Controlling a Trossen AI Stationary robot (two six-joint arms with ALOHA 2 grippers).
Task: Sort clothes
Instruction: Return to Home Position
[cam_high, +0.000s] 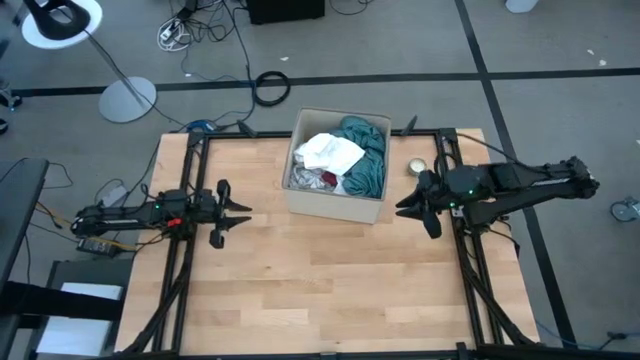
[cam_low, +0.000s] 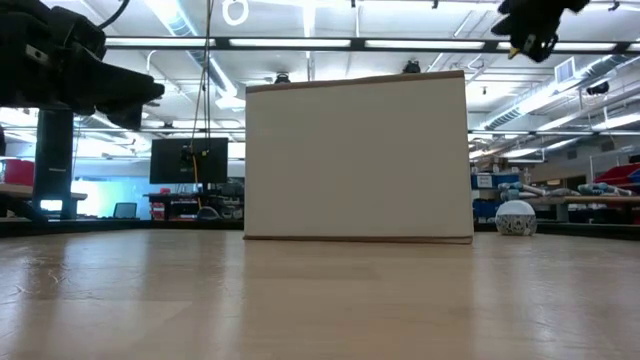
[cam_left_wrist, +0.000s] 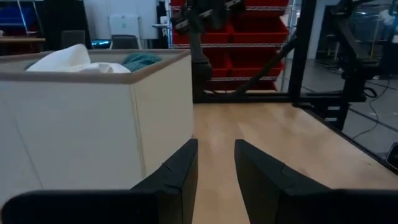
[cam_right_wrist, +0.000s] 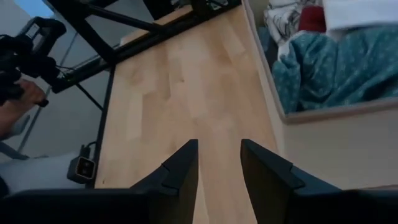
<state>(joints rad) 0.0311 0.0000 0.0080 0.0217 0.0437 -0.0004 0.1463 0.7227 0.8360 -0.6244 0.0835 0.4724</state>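
Observation:
The clothes lie heaped in a tan cardboard box at the table's far middle. A white piece is on top, a teal shirt sits at the right, and a black-and-white patterned piece at the near left. The right wrist view also shows the teal shirt and a red piece. My left gripper is open, level, left of the box and pointing past its near side. My right gripper is open above the table, right of the box's near corner, tipped down. Neither holds anything.
A small round metal tin stands on the table right of the box, near the right arm. Bare wooden table spreads in front of the box. Black frame rails run along both sides.

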